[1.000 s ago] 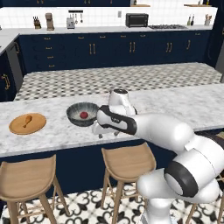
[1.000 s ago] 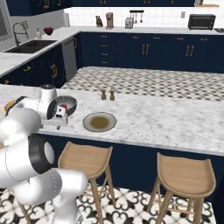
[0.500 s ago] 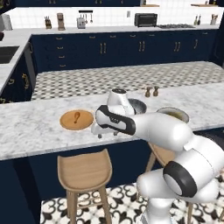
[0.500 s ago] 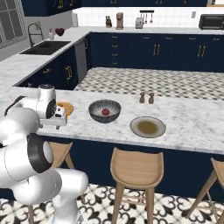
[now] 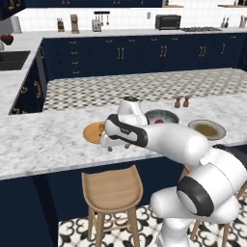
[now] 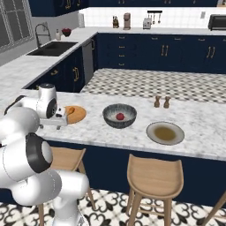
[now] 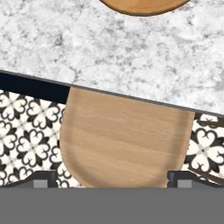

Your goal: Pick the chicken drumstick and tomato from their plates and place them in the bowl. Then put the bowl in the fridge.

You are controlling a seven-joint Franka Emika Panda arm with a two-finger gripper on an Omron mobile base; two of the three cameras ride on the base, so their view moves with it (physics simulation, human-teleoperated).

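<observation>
Nearest, low in the left base view, a wooden stool stands under the edge of the marble counter; in the hand view the same seat lies in the lower middle, with patterned floor tiles at either side. The gripper hangs above the counter's front edge, its two dark tips far apart at the bottom corners of the hand view, spread wide with nothing between them. In the left base view the hand sits at mid-frame, just in front of the orange-tan wooden plate; in the right base view that plate lies at centre left, with the chicken drumstick on it, partly hidden by the hand. The plate's rim also peeks in at the top of the hand view.

Further along the counter, near the centre of the right base view, the dark speckled bowl holds the tomato. To its right lies the grey-rimmed plate with a brown centre. Behind these stand two small brown shakers. Beyond, navy cabinets with gold handles line the back wall.
</observation>
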